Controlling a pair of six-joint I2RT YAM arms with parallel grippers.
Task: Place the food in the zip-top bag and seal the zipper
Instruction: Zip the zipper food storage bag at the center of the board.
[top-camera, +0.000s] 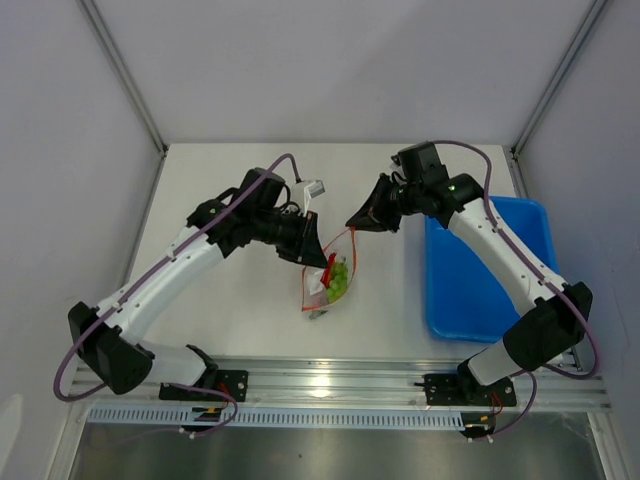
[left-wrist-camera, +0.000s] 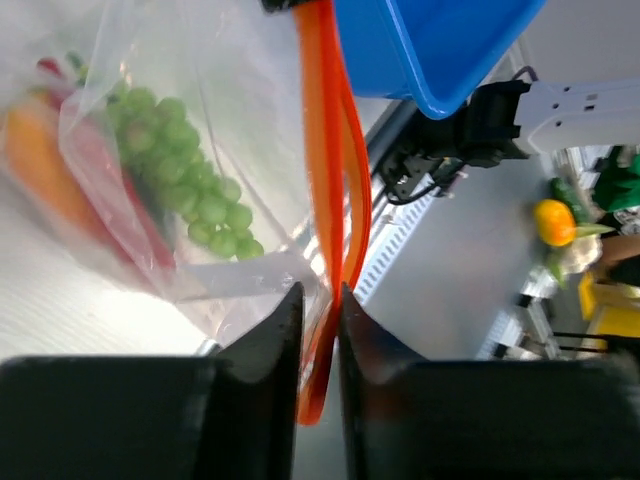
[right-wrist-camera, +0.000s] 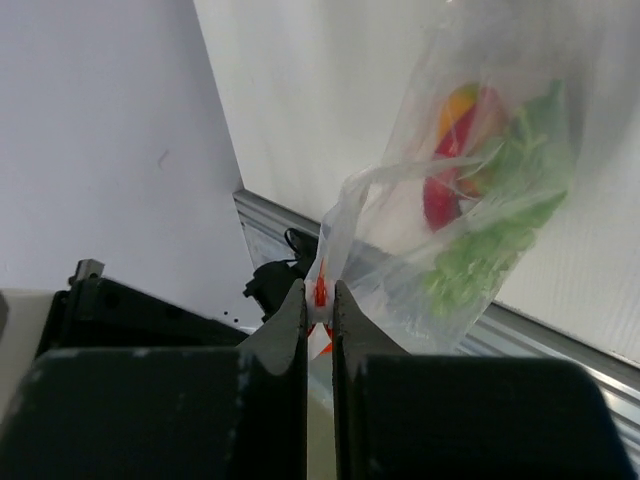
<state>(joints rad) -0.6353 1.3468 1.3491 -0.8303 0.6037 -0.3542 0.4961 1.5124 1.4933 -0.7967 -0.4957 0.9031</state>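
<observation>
The clear zip-top bag (top-camera: 322, 288) hangs between my two grippers above the white table. It holds green grapes (top-camera: 340, 277) and a red pepper piece. My left gripper (top-camera: 318, 258) is slightly open around the orange-red zipper (left-wrist-camera: 325, 180) near its lower end. In the left wrist view (left-wrist-camera: 320, 302) the grapes (left-wrist-camera: 190, 170), a red piece (left-wrist-camera: 120, 190) and an orange carrot piece (left-wrist-camera: 40, 165) show inside the bag. My right gripper (top-camera: 353, 224) is shut on the zipper's upper end, as the right wrist view (right-wrist-camera: 320, 296) shows. The bag (right-wrist-camera: 470, 200) hangs beyond it.
A blue rectangular tray (top-camera: 490, 270) lies at the right, under my right arm. An aluminium rail (top-camera: 400, 375) runs along the table's near edge. Grey walls and corner posts close in the back and sides.
</observation>
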